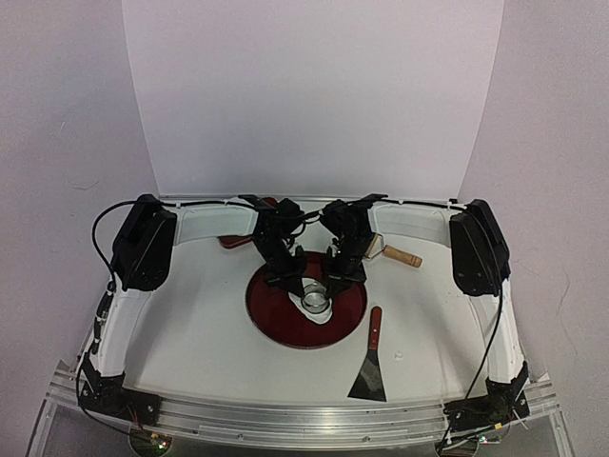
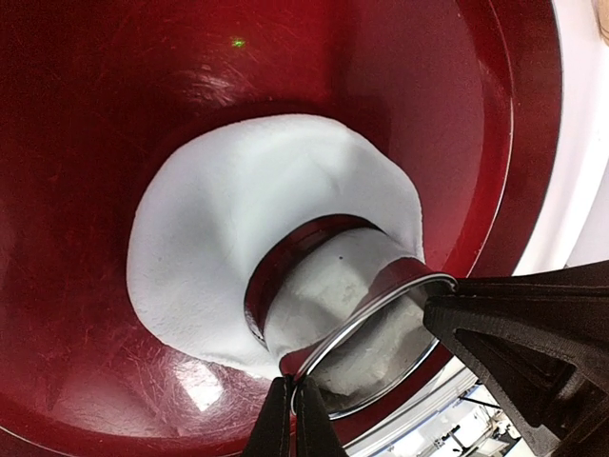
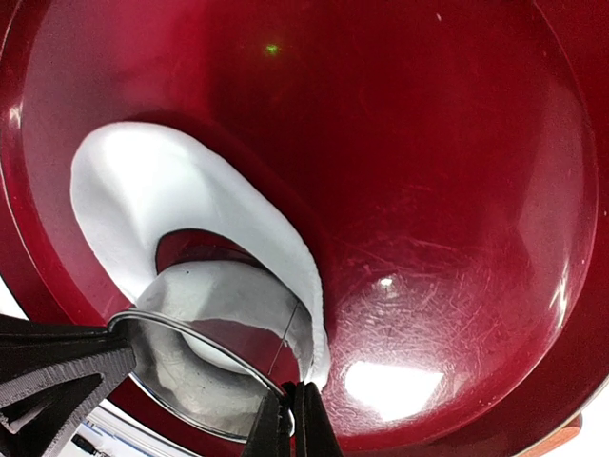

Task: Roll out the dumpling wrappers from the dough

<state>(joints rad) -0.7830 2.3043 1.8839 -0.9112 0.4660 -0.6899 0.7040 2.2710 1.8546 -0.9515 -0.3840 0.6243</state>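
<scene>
**Bench** (image 1: 190, 333): pale surface carrying every item listed below.

**Tray** (image 1: 269, 307): round, dark red and glossy. It lies at the centre of the bench, directly beneath both wrists.

**Dough** (image 2: 228, 209): soft white sheet with an irregular outline, lying flat on the tray floor. A round hole (image 2: 285, 255) has been cut through it, and bare red tray shows inside the hole. The sheet is intact around the far side of the hole.

**Ring cutter** (image 2: 383, 296): shiny metal band held at the near edge of the hole, overlapping the sheet. In both wrist views it appears tilted, with one side raised off the dough.

**Wrapper** (image 2: 335, 286): round white piece sitting inside the ring cutter and filling its opening. Its surface is somewhat uneven, and its lower face cannot be seen.

**Left end effector** (image 2: 293, 390): clenched, its fingers pressed together on the wall of the ring cutter at one side.

**Right end effector** (image 3: 288, 395): clenched in the same way, pinching the ring cutter's wall on the opposite side. The two face each other across the ring.

**Scraper** (image 1: 369, 367): dark flat blade with a reddish-brown handle. It lies on the bench just right of the tray, blade toward the near edge.

**Rolling pin** (image 1: 397, 255): wooden handle showing, on the bench beyond the tray to the right, partly hidden by the right arm.

**Red item** (image 1: 232, 242): on the bench behind the left arm, largely hidden, so its type cannot be told.
</scene>
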